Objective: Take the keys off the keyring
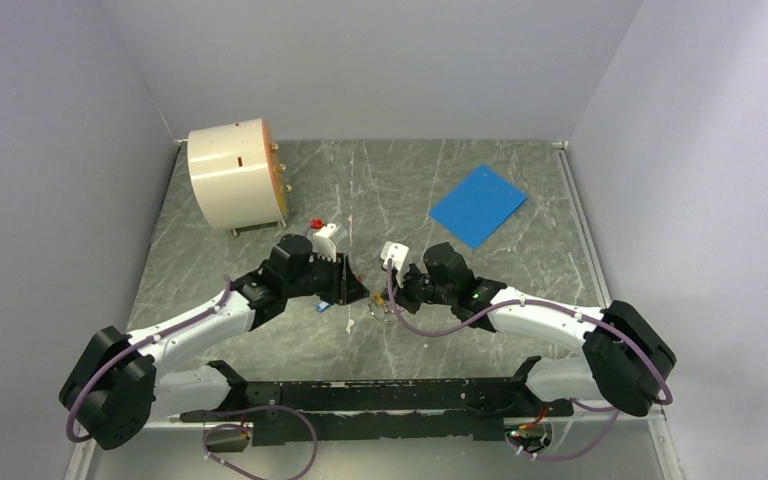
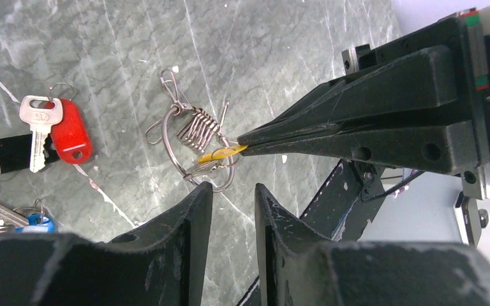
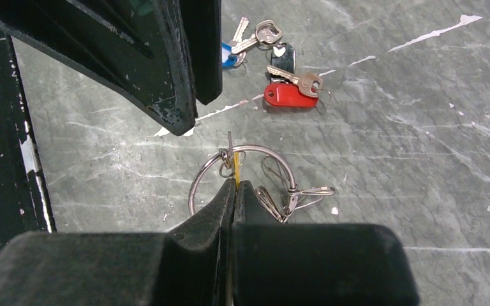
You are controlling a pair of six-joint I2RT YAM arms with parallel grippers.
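Right gripper (image 3: pixel 235 186): clamped on the yellow tag (image 3: pixel 236 169), keyring (image 3: pixel 263 148) hanging just beyond my fingertips. Left gripper (image 2: pixel 233 191): parted, empty, just short of the ring. Step, I judge: freeing this key; next, left pins ring, right draws tag off.

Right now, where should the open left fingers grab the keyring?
Probably the keyring's bare wire arc nearest the left fingers, coming down from above: it seems to hang in the air, and the right fingers clamp its yellow tag.
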